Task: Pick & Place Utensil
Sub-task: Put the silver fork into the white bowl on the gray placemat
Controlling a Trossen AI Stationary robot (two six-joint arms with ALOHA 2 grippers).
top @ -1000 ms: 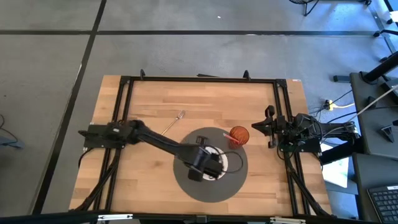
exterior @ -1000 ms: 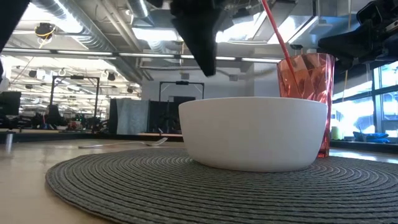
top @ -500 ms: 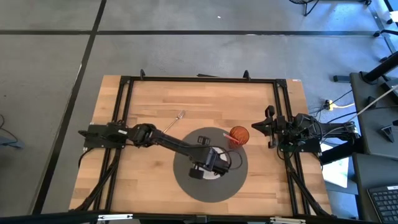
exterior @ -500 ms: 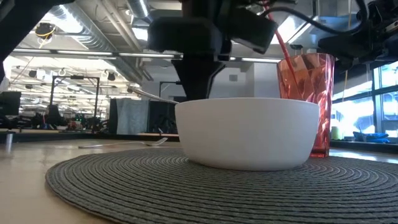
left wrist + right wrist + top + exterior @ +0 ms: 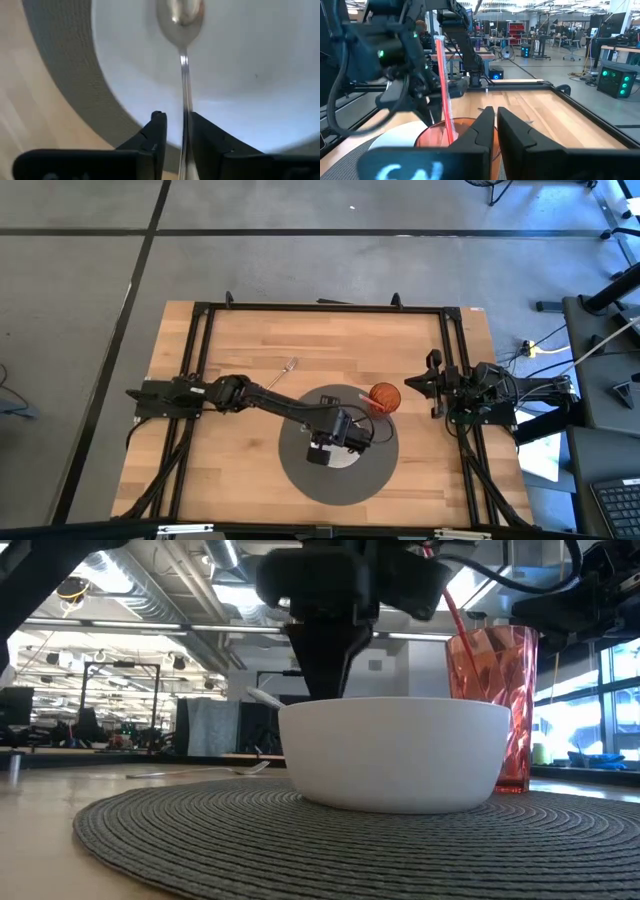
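One spoon (image 5: 181, 30) lay with its scoop inside the white bowl (image 5: 395, 752), handle loose between the left jaws (image 5: 175, 135). We saw the bowl sitting on the round gray placemat (image 5: 300, 480), a red tumbler (image 5: 497, 670) with a red straw (image 5: 452, 610) touching it. A fork (image 5: 282, 372) lay on the tabletop (image 5: 240, 340) near the mat. Right jaws (image 5: 496, 125) waited clenched at the tabletop's right edge.

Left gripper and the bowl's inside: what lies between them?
Only the spoon: the left gripper is letting go of its handle, its head reaching into the white bowl, per the left wrist view.
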